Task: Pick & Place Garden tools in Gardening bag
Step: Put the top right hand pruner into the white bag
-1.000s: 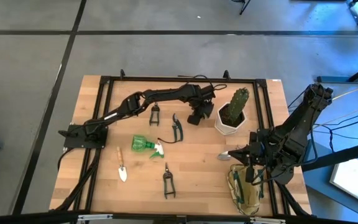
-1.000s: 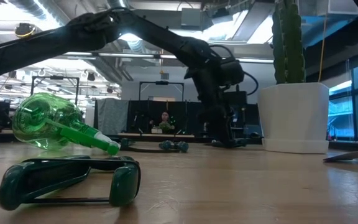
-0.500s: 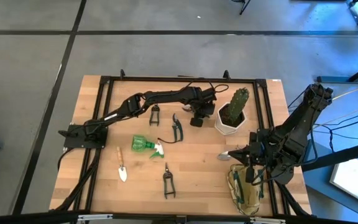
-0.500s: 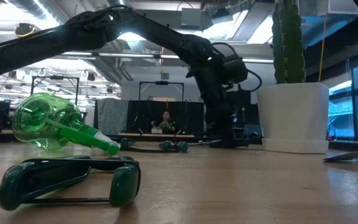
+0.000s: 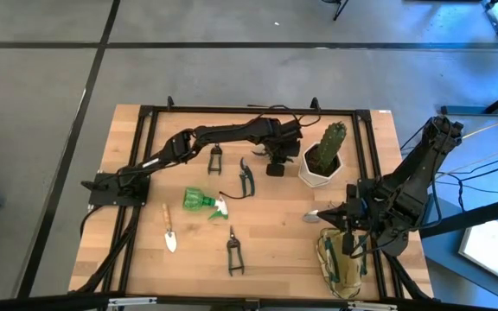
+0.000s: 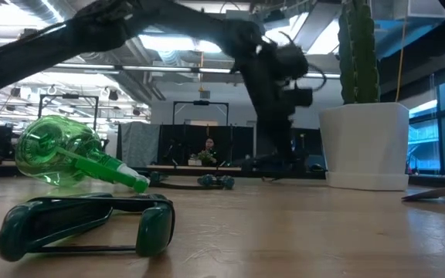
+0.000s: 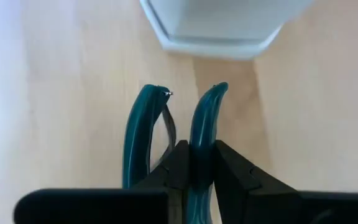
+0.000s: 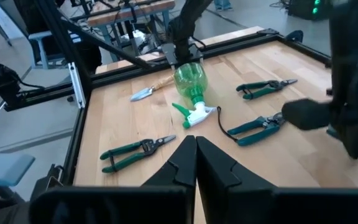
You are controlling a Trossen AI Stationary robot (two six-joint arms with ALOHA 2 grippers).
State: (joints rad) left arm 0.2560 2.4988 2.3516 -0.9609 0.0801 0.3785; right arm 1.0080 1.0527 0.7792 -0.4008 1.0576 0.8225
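Observation:
My left gripper (image 5: 275,167) (image 7: 202,165) is shut on a pair of pruning shears with teal handles (image 7: 166,134), just left of the white cactus pot (image 5: 320,170). Three more shears lie flat on the table (image 5: 215,158) (image 5: 247,179) (image 5: 233,252), as do the green spray bottle (image 5: 204,201) and a wooden-handled trowel (image 5: 169,230). A second trowel (image 5: 312,216) lies by my right gripper (image 5: 335,213) (image 8: 196,152), which hangs shut and empty above the olive gardening bag (image 5: 340,263) at the near right. My left gripper pinches one teal handle (image 7: 202,134) of the shears between its two fingers; the other handle (image 7: 135,137) stands free beside them. The fingers slant steeply down from above and cross the handle. Both handle ends point toward the cactus pot; the blades stick out to the left of the gripper.
The cactus pot stands close to the right of the held shears. A black frame (image 5: 145,147) runs round the table's edges. Bare wood lies between the spray bottle and the bag.
My left gripper has risen from the table beside the pot and rolled a little about its own line, carrying the shears up with it. My right arm has kept still.

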